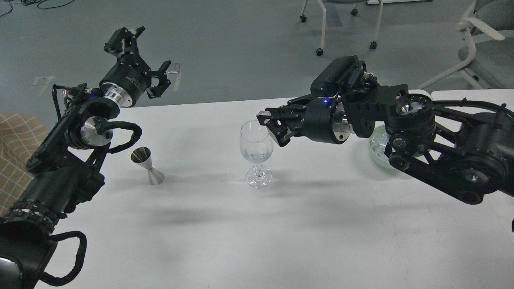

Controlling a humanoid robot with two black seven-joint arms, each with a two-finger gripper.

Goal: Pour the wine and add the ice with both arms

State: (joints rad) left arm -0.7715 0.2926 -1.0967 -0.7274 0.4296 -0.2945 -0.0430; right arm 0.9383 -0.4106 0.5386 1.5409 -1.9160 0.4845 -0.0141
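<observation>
— Two arms over table; ice step under way, judging by right gripper at glass rim.
— Holding anything?
— Cannot tell; fingers close together, maybe pinching a cube. Next: release over glass.
— Left gripper?
— Raised, spread wide, empty.
— Ice?
— Heaped in bowl behind right arm.
— Jigger?
— Untouched.

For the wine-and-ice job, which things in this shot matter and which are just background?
In play: wine glass, ice in the pale green bowl, metal jigger, right gripper at the glass rim, left gripper raised and open.

Background: office chairs, checked cloth.
</observation>
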